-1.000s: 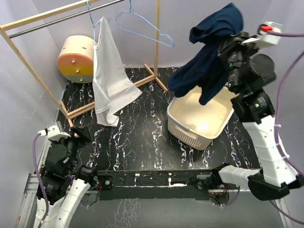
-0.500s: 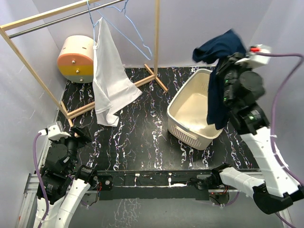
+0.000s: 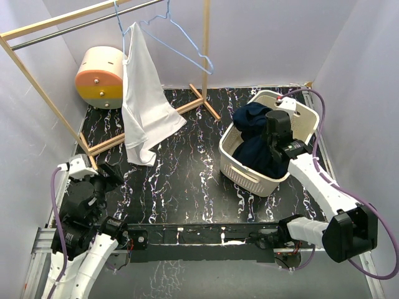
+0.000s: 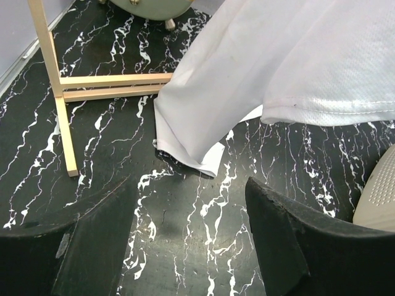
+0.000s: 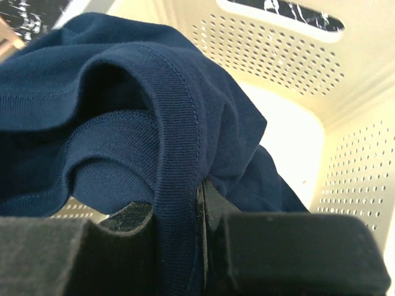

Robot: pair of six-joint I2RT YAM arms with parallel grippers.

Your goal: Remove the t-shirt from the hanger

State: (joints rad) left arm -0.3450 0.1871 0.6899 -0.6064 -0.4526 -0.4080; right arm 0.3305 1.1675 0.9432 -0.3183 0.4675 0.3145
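Right wrist: we see the navy t-shirt [image 5: 123, 105] bunched in soft folds, fine knit, with a ribbed, stitched hem band running down the middle of the view. The right claw [image 5: 185, 228] is clamped on that band; its black fingers [image 5: 290, 253] are pinched together with the fabric between them.

Top external: we see the shirt down inside the basket [image 3: 249, 177], a dark heap against the far-left wall, with the right arm reaching in from above. The basket is cream plastic, roughly rectangular with rounded corners, its walls perforated with rows of small holes and a slot handle in the rim. It sits on the right half of the bench [image 3: 181, 180], which is black with white marble veining.

The shirt is well apart from the empty hanger [image 3: 181, 43], a thin light-blue wire hanger hooked on the rail [image 3: 75, 26], a grey metal rod. Just left of it, a second hanger [image 3: 118, 18] of the same blue wire carries a white garment [image 3: 143, 99]: thin, finely textured mesh fabric with a stitched hem, its lower edge draped on the bench. The rail rests on a wooden frame [image 3: 204, 50] of light square-section sticks. Behind the frame sits a drum [image 3: 103, 76], round, cream with orange and yellow bands.

The left claw [image 4: 185, 240] hangs low at the near left, matte black fingers set wide apart, nothing between them, only veined bench below.
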